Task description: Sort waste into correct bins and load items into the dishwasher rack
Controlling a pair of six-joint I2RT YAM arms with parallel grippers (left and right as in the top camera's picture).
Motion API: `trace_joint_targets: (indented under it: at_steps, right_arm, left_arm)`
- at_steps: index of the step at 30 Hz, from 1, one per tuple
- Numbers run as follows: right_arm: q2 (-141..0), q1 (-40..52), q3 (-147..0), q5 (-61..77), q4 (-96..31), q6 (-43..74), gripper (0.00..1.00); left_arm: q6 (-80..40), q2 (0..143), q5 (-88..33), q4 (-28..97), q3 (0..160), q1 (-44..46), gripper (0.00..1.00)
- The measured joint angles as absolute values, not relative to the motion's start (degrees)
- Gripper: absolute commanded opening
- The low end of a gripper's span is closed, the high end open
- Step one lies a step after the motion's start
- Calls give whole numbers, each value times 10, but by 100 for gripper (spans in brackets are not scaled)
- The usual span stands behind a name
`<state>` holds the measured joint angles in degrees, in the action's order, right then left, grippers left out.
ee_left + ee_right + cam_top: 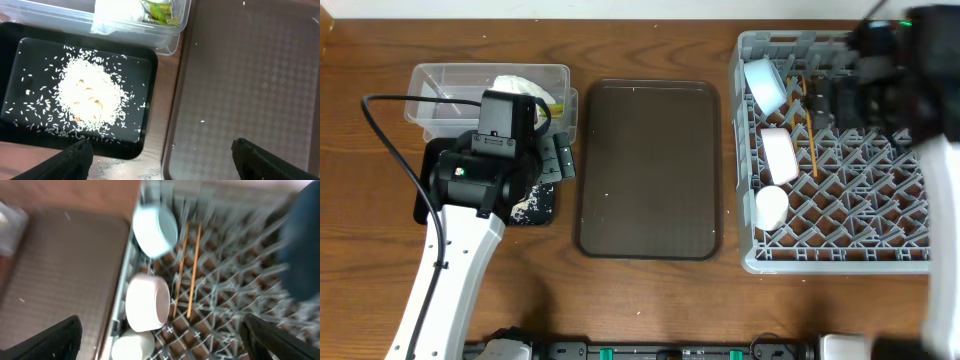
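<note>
While the left gripper [160, 162] hangs with its fingers spread wide and nothing between them, the black tray [10, 65] lies ahead of its left finger, holding a heap of rice scraps [87, 97]. Beyond that, the clear tub [171, 42] holds the white napkin [117, 12] and the yellow-green wrapper [160, 11]. The right gripper [162, 342] is likewise spread wide and empty above the grey rack [235, 290]. The white cup [132, 345], white bowl [146, 302] and light blue bowl [155, 230] line up ahead on its left-finger side. The two chopsticks [192, 270] lie straight ahead, and the blurred dark blue dish [302, 240] is off to its right.
</note>
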<state>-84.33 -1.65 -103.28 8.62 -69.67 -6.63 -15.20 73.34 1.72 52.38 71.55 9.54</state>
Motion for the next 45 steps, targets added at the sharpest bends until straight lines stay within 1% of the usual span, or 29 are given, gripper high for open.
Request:
trace_joint_targets:
  at_steps: [3,7,12,17,21,25,28,34,37,40,45]
  right_arm:
    - [-769,-16,-1036,89,-697,-66,99]
    - [-708,-16,-1037,90,-703,-66,99]
    - [-648,-16,-1037,85,-756,-66,99]
    - [-588,3,-1037,48,-778,-62,99]
    - [-548,7,-1014,13,-756,-51,99]
    - [-501,6,-920,-9,-669,-46,99]
    - [-446,6,-792,-11,-564,-41,99]
    - [-325,6,-501,35,-290,-37,99]
    - [-270,6,-364,58,-180,-35,99]
    - [-219,7,-246,69,-105,-35,99]
    - [-116,11,-99,79,-39,-35,99]
  left_arm:
    - [-152,733,17,524,715,95,92]
    - [-152,733,17,524,715,95,92]
    - [-152,733,17,524,715,95,91]
    - [-152,733,17,524,715,95,91]
    - [-152,733,17,524,715,95,91]
    - [-152,733,17,524,715,95,91]
    - [-152,733,17,524,716,95,91]
    - [-152,733,17,524,716,95,91]
    - [-152,733,17,524,716,95,91]
    - [-152,733,17,524,716,95,91]
    - [-152,733,17,524,716,95,92]
